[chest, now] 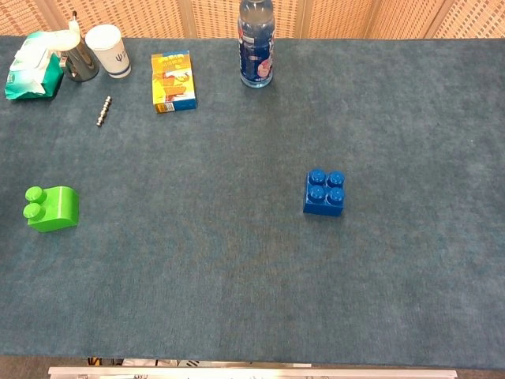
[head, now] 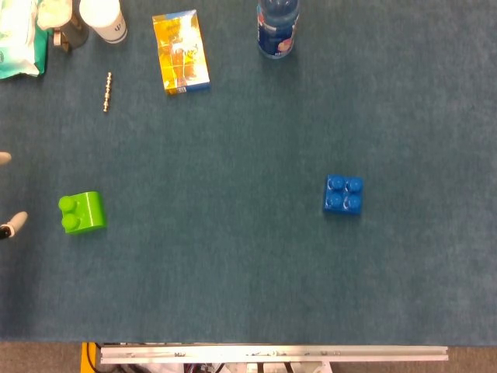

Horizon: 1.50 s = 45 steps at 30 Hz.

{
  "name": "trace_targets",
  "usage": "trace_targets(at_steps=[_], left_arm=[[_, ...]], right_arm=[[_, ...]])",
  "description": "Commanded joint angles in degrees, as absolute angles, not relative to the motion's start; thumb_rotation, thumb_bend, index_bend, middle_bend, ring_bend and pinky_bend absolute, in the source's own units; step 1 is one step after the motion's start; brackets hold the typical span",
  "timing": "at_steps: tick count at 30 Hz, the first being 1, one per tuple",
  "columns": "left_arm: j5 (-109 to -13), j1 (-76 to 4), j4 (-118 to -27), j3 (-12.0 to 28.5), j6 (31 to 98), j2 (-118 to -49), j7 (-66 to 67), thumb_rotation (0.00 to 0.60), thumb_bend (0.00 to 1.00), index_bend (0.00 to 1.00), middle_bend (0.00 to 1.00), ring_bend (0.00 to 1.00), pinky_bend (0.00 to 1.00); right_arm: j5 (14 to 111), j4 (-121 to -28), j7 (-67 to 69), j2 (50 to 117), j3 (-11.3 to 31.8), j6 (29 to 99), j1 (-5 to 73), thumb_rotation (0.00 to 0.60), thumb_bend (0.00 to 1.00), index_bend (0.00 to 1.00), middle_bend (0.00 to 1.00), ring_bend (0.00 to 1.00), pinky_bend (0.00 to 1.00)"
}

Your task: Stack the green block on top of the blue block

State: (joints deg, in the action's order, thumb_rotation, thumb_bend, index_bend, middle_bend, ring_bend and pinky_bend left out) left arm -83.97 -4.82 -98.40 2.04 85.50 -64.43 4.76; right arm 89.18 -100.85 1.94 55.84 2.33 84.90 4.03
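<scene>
Nothing's stacked yet. Green block [head: 81, 212] sits far left on tabletop [head: 233, 272], well apart from blue block [head: 342, 194]. Your left hand [head: 8, 225] shows only fingertips at frame edge, grip can't tell; right hand's unseen. Grab, carry, place all left.

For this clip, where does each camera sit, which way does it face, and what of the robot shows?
Head view: high above, looking almost straight down on the blue-grey cloth table; only pale fingertips of the left hand show at the left edge.
Chest view: lower, tilted forward toward the wooden slat wall; no robot parts.
Shared: green plastic block, blue studded block.
</scene>
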Motion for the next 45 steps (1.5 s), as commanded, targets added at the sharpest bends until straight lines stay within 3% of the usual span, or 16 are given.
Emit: trace_targets(at_steps=[1, 14, 29, 45], left_arm=[[-84.41, -4.96, -98.21, 1.78, 85.15, -64.43, 4.69, 0.6, 0.04, 0.28, 0.31, 0.31, 0.17], [-86.81, -5.73, -98.44, 0.33, 83.25, -64.31, 5.26, 0.6, 0.04, 0.28, 0.31, 0.31, 0.17], [-88.25, -5.61, -98.53, -0.69, 83.0, -64.1, 5.06, 0.6, 0.04, 0.28, 0.31, 0.31, 0.17], [-88.75, -5.22, -98.19, -1.23, 83.12, -63.61, 4.13, 0.6, 0.04, 0.28, 0.31, 0.31, 0.17]], right_arm=[[89.4, -101.57, 0.78, 56.11, 1.87, 83.46, 4.66, 0.6, 0.19, 0.1, 0.28, 0.2, 0.23], [87.01, -107.73, -10.26, 59.38, 1.26, 72.88, 10.03, 0.6, 0.01, 0.1, 0.29, 0.22, 0.27], [75.82, -110.61, -25.31, 68.04, 4.73, 59.62, 20.78, 0.6, 0.0, 0.1, 0.3, 0.22, 0.28], [62.36, -108.78, -38.76, 76.56, 4.8, 54.3, 30.22, 0.6, 0.0, 0.16, 0.34, 0.22, 0.28]])
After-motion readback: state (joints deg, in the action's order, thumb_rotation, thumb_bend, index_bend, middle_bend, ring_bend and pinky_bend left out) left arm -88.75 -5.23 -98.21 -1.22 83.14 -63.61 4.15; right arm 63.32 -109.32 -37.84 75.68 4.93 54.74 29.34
